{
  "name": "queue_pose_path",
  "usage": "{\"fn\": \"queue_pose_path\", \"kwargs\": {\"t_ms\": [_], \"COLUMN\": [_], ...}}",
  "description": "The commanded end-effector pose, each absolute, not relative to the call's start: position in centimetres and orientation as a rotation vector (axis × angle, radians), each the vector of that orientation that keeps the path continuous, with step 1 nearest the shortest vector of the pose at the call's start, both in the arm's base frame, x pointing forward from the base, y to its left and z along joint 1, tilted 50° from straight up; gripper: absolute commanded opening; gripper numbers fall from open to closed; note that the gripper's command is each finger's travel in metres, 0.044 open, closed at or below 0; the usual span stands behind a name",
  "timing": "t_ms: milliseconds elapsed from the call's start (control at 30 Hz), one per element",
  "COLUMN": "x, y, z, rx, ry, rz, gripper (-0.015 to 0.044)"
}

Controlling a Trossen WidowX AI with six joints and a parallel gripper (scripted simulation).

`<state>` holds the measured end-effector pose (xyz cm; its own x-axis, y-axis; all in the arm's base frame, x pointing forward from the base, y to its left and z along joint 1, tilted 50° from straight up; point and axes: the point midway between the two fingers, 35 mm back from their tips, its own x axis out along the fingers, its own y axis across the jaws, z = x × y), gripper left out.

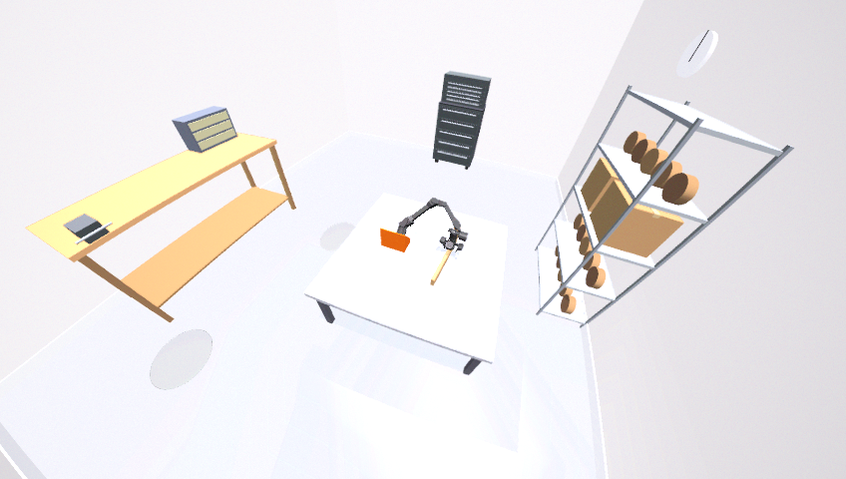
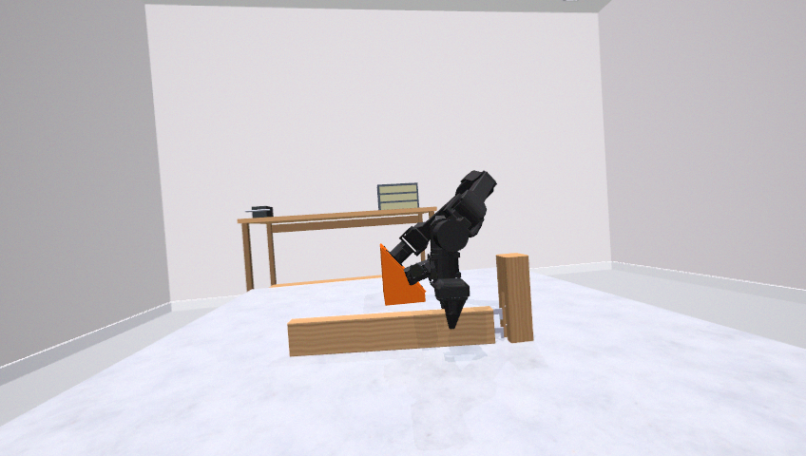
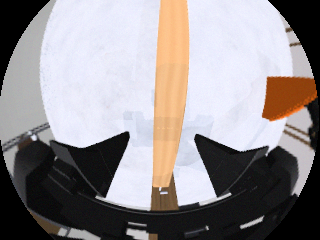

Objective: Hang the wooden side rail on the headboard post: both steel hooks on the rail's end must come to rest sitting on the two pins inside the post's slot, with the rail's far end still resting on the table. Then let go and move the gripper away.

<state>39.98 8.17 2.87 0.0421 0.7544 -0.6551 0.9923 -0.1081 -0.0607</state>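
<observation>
An orange wedge sits mid-frame on the white bench. A wooden worktable at left carries a drawer box. A dark cabinet stands at top centre, and a metal shelf rack at right holds wooden discs.

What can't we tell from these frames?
- Hooks on pins or not: exterior view, slot faces away, too small.
- Post: top view, hidden under the gripper; wrist view, cut off.
- Far finger: exterior view, behind the rail.
</observation>
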Motion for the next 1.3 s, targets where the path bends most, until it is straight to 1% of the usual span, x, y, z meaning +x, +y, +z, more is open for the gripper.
{"fn": "queue_pose_path", "kwargs": {"t_ms": [0,533,933,1133,1233,1267], "x": [39.9,39.9,39.9,39.9,39.9,39.9], "y": [8.8,10.6,10.6,10.6,10.6,10.6], "z": [2.5,1.1,1.1,1.1,1.1,1.1], "rx": [1.919,1.921,1.921,1.921,1.921,1.921], "ry": [1.765,1.768,1.768,1.768,1.768,1.768], "rz": [-0.776,-0.773,-0.773,-0.773,-0.773,-0.773], "gripper": [0.0440,0.0440,0.0125,0.0085,0.0006,0.0000]}}
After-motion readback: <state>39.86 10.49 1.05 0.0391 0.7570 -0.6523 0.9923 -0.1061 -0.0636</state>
